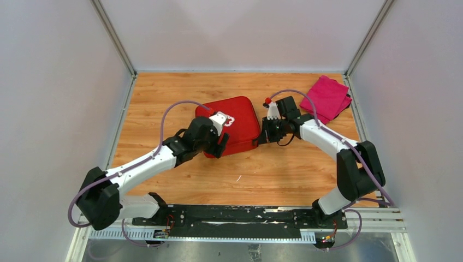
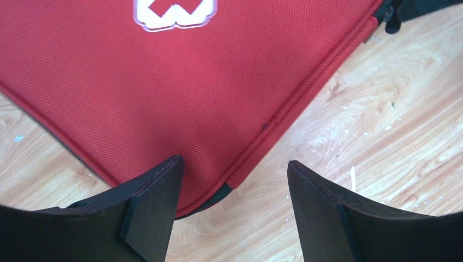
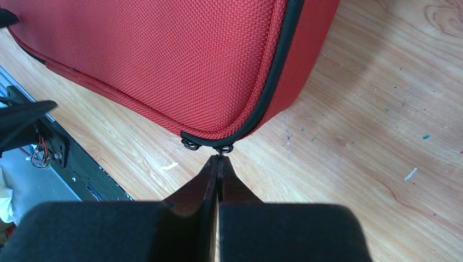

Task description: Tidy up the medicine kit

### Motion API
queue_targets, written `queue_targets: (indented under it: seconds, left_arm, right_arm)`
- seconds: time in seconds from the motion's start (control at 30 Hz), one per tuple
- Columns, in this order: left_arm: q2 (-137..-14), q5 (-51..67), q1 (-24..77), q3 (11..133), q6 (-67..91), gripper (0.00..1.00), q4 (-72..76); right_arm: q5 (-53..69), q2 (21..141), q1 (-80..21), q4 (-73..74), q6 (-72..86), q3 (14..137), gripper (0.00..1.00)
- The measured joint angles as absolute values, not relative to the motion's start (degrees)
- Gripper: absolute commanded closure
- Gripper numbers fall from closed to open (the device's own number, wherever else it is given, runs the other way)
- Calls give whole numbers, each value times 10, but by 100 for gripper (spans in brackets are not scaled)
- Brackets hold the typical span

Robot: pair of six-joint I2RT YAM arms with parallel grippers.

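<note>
— Two claws on one case, seen from overhead: the medicine kit (image 1: 236,124) lies zipped flat on the table (image 1: 284,174); the left claw (image 1: 217,146) sits at its near-left corner, the right claw (image 1: 261,137) at its near-right corner. What worries you?

— Dragging; if the right arm tugs the zip and nothing pins the kit, the whole case could slide instead of opening. Room looks fair: bare wood lies near and right of the kit; the pink cloth (image 1: 326,98) lies far-right of the kit, well apart; the side walls (image 1: 54,109) stand further off.

— And the left wrist view?

— Left claw spread wide, holding nothing; its fingers (image 2: 155,202) straddle the kit's corner, with the white cross (image 2: 174,12) beyond. Whether a finger presses the fabric I cannot tell; a light touch would not anchor the case.

— The right wrist view?

— Right claw pressed tight, seemingly pinching a zip pull (image 3: 223,149) at the kit's rounded corner; a second slider (image 3: 189,144) sits just beside it. The tab looks thin, so it may slip out; the curve may jam the slider if the pull runs straight rather than along the edge; the black rail (image 3: 82,169) lies on the kit's near side, so I'd judge a sweep along its open right side safer.
</note>
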State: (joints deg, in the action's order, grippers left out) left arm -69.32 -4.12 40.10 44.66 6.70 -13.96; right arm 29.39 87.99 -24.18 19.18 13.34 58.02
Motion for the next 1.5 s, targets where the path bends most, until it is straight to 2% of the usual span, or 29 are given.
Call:
queue_targets:
  seconds: [0.2,0.43,1.0,1.5]
  left_arm:
    - [-738,-44,424,462,59,28,-141]
    - [-768,-58,426,483,62,36,-144]
    - [-786,-69,425,492,69,38,-144]
    - [-789,-63,425,492,77,37,-137]
  right_arm:
    - [303,884,-242,195,126,584,100]
    - [321,893,-242,204,110,594,100]
    - [408,947,-259,241,89,636,100]
    - [266,936,-396,180,157,637,99]
